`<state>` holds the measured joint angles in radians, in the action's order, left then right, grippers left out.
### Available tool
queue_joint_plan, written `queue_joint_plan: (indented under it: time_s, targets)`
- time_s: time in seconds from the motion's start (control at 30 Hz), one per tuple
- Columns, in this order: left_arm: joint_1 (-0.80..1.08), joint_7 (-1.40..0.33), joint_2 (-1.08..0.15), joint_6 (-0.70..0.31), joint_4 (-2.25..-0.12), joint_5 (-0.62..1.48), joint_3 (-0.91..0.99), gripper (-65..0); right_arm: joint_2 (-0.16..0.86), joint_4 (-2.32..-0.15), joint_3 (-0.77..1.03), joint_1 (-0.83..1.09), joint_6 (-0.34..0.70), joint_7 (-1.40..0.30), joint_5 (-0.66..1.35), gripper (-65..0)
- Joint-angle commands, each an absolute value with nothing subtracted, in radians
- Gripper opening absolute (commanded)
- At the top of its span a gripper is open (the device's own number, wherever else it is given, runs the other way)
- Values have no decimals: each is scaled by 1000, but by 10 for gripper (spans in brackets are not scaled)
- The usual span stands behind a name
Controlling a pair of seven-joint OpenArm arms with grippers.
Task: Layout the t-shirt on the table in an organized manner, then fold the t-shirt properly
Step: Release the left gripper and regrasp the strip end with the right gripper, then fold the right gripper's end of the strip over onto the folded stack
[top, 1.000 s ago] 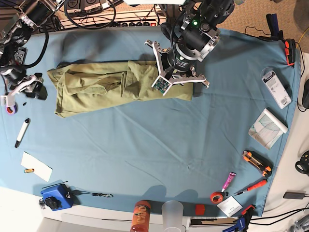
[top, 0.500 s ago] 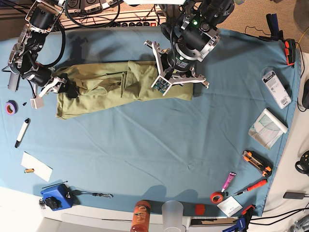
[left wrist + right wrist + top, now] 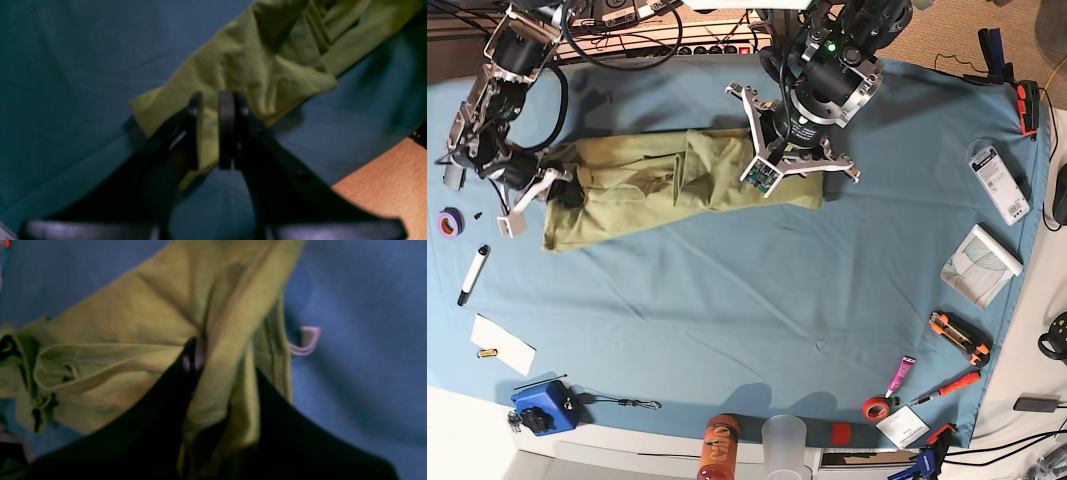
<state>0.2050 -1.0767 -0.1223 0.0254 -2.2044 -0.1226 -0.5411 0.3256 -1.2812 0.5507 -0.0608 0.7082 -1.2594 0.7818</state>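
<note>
- Left wrist view: left hand empty above the shirt; cloth lies well below the near-shut fingers. Shirt runs off toward 1 o'clock over the tabletop.
- Right wrist view: right hand has shirt cloth bunched between its dark fingers; looks like grasping a fold, but blur hides the tips, so how tight I cannot tell. Thick hem seam just at 3 o'clock of the hand; pale loop on the tabletop beyond it.
- Base view: shirt lies as a long crumpled band in the upper half of the tabletop, roughly 11 o'clock from centre. Right hand at its 9 o'clock end, left hand at its 3 o'clock end.
- Step, my read: laying out, not folding yet. To do it well: lift both ends together, pull apart evenly until cloth is taut, then lower toward the open area at 6 o'clock. Check that each hand takes one layer only, else the shirt stays doubled.
</note>
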Motion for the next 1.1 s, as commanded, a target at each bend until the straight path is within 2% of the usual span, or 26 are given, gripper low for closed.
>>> queue_joint_plan:
  time_s: [0.0, 0.17, 0.3, 0.4, 0.57, 0.73, 0.97, 1.07]
  targets:
    - [202, -1062, -117, 27, -2219, -126, -540, -575, 352, -1288, 564, -91, 698, -1248, 698, -650]
    - [203, -1078, -117, 29, -2219, -127, -540, -575, 419, -1288, 567, -163, 686, -1197, 557, -650]
    - [203, -1085, -117, 64, -2219, -127, -540, -575, 488, -1299, 567, -197, 667, -1211, 551, -650]
    - [203, -1094, -117, 64, -2219, -128, -540, -575, 502, -1348, 564, -194, 657, -1240, 548, -650]
    - [213, -1137, -117, 64, -2219, -170, -540, -575, 475, -1459, 564, -162, 657, -1287, 548, -650]
    - [267, -1139, -118, 86, -2219, -199, -490, -575, 415, -1665, 562, -68, 656, -1287, 550, -650]
    - [298, -1150, -118, 73, -2219, -195, -259, -575, 307, -1942, 562, 44, 657, -1299, 660, -650]
    - [299, -1148, -120, 30, -2219, -104, -153, -575, 280, -1992, 547, 59, 658, -1333, 706, -650]
